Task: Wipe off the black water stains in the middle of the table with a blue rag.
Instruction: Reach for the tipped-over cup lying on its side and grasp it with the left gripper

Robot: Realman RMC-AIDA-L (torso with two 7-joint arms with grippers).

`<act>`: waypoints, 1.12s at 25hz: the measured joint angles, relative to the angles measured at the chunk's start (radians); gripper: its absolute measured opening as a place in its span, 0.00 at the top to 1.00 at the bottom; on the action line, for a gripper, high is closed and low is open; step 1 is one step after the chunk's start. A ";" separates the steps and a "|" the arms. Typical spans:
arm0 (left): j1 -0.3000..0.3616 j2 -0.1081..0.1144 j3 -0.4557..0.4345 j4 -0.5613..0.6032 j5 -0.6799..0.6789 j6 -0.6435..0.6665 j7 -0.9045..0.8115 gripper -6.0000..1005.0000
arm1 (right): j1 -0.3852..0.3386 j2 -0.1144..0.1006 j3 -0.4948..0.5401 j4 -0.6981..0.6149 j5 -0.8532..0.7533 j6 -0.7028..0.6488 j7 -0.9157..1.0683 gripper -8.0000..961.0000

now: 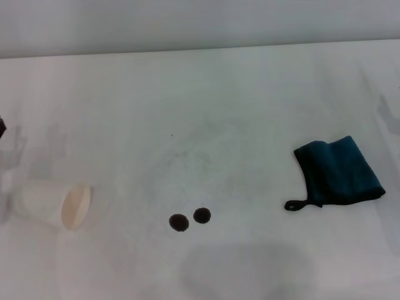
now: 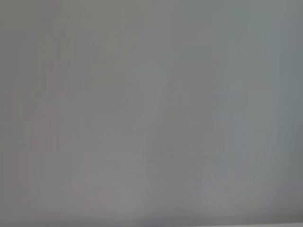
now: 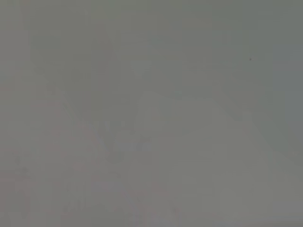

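Note:
In the head view, two small round black water stains (image 1: 179, 222) (image 1: 202, 215) sit side by side on the white table (image 1: 206, 106), toward its near middle. The blue rag (image 1: 340, 170) lies folded on the right side, its black loop (image 1: 296, 204) pointing toward the stains. Bare tabletop separates the rag from the stains. Neither gripper shows in the head view. Both wrist views show only a plain grey surface, with no fingers and no task objects.
A white paper cup (image 1: 53, 203) lies on its side at the near left, its mouth facing right. A tiny dark speck (image 1: 172, 134) marks the table's middle. A small dark part (image 1: 2, 127) pokes in at the left edge. The table's far edge (image 1: 200, 49) meets a grey wall.

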 joint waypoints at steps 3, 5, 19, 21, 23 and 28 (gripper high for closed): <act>0.000 -0.002 0.000 0.005 0.021 0.000 0.033 0.13 | 0.000 0.000 0.000 0.000 0.000 0.000 0.000 0.10; -0.001 -0.003 0.001 0.009 0.027 0.000 0.039 0.13 | 0.000 0.000 0.000 0.000 0.000 0.000 0.000 0.10; -0.007 0.000 -0.008 0.015 0.023 0.010 -0.024 0.13 | 0.000 -0.002 0.000 -0.012 0.000 -0.007 0.000 0.10; -0.007 0.002 -0.008 0.015 0.023 0.014 -0.064 0.13 | 0.000 -0.002 0.000 -0.013 0.000 -0.009 0.000 0.10; -0.004 0.003 -0.008 0.010 0.022 0.038 -0.104 0.13 | 0.000 -0.002 0.000 -0.013 0.000 -0.014 0.000 0.10; 0.018 0.002 -0.008 0.013 0.023 0.128 -0.114 0.13 | -0.003 -0.002 0.000 -0.014 0.000 -0.019 0.000 0.10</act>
